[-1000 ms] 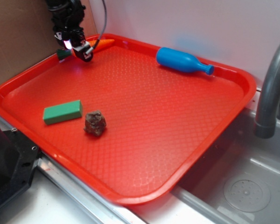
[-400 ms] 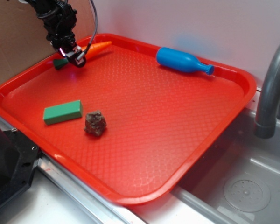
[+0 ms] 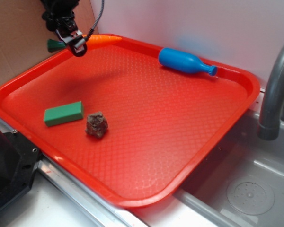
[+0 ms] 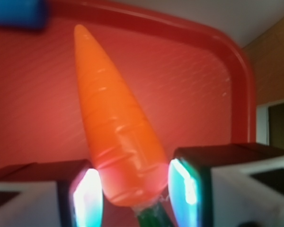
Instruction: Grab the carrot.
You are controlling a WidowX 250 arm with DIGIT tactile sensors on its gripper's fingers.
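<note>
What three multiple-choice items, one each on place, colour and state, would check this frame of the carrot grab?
1. Where is the carrot?
A. in the sink
B. at the tray's far left corner, in the end effector
C. beside the green block

2. What colour is the bottle?
A. blue
B. yellow
C. white

3. What state is the end effector in?
A. open above the brown lump
B. shut on nothing
C. shut on the carrot

Key: 1 B, the carrot sits by the far rim of the tray between the fingers. 2 A, the bottle lying at the far edge is blue. 3 C, the wrist view shows both pads against the carrot's thick end.
</note>
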